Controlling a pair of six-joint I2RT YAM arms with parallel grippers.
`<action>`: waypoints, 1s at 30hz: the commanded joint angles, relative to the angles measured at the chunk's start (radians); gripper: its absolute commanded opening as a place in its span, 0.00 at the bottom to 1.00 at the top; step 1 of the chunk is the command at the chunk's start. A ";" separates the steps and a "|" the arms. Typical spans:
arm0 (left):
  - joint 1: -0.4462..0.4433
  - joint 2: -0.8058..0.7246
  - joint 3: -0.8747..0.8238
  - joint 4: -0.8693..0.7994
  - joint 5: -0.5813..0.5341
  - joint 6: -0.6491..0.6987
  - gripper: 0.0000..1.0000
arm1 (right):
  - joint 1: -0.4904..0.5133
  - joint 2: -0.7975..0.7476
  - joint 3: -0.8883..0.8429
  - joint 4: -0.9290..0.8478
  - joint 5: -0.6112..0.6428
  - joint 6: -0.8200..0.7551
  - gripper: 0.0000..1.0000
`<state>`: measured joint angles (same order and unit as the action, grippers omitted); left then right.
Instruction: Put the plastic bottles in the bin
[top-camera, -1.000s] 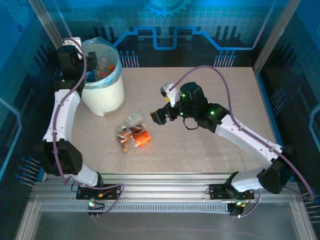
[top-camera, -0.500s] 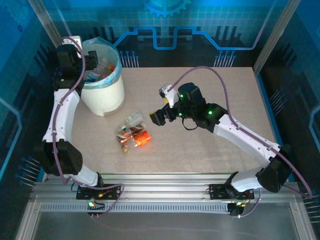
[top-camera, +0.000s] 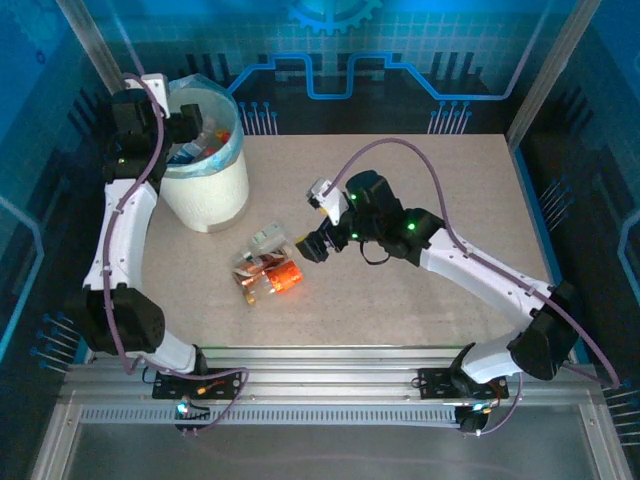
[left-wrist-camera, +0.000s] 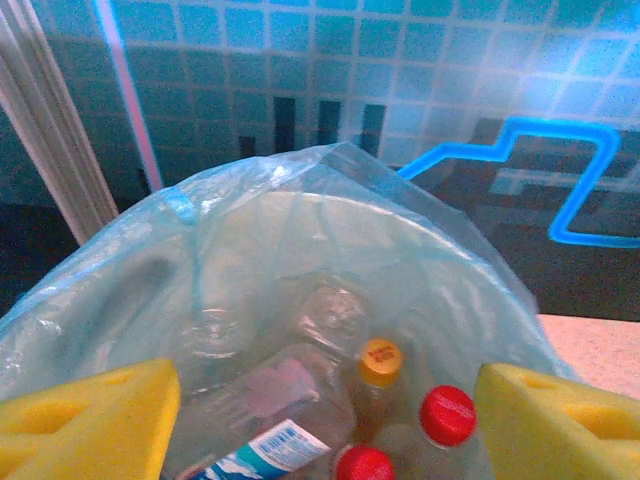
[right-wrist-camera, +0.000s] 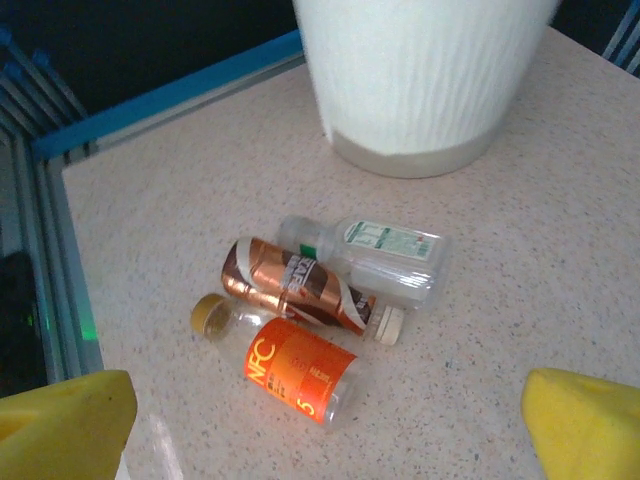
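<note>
Speckled table (top-camera: 450, 180), bin (top-camera: 215, 195), blue walls (top-camera: 420, 35)

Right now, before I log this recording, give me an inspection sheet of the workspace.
Surface: speckled beige table, flat, no spills seen.
Job's things: orange-label bottle, copper-label bottle and green-label bottle lie side by side near the bin; the bin stands upright with several bottles inside.
Clutter: nothing seen.
Grippers: left gripper open over the bin, holding nothing; right gripper open above the three lying bottles.
Cables: purple cable arches over the right arm.
Surroundings: blue patterned walls; metal rails at the near edge.
</note>
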<state>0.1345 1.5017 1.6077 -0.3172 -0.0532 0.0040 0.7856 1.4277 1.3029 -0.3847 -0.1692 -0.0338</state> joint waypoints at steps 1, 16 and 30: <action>-0.008 -0.137 -0.043 -0.018 0.077 -0.053 0.78 | 0.038 0.030 0.011 -0.049 -0.072 -0.242 1.00; -0.184 -0.751 -0.575 -0.144 0.182 -0.185 0.77 | 0.168 0.296 -0.024 -0.045 -0.130 -0.874 1.00; -0.184 -1.036 -0.794 -0.313 0.101 -0.288 0.78 | 0.188 0.583 0.168 -0.089 0.053 -0.867 0.97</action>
<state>-0.0444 0.4885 0.8356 -0.5880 0.0692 -0.2489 0.9565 1.9842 1.4319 -0.4557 -0.1558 -0.8993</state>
